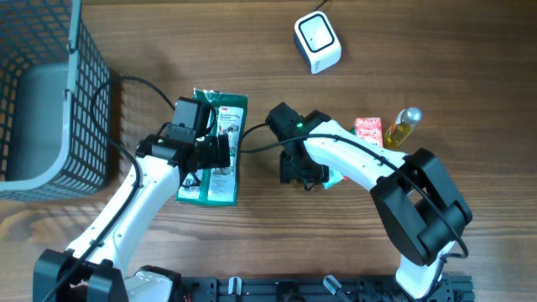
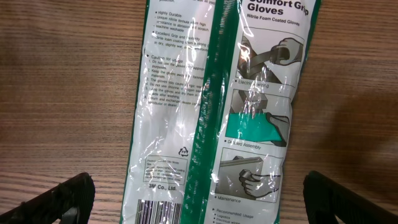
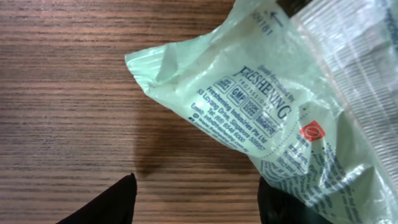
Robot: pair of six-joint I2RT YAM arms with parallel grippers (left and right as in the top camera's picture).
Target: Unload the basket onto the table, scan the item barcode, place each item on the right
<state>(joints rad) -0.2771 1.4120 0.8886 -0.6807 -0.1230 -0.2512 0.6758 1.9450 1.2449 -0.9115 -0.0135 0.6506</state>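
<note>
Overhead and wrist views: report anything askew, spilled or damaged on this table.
Nothing is spilled or broken. The only oddity is the pale green packet at the right gripper: its wrapper is crumpled and puckered, so the print runs slanted. The glove pack lies flat, barcode side up.

WORKBENCH, FROM ABOVE: A dark wire basket fills the upper left of the overhead frame on a wood-grain table, with nothing inside it. Right of centre, a small red sachet lies flat just beside a bottle of yellow liquid (its cap toward the upper right).
</note>
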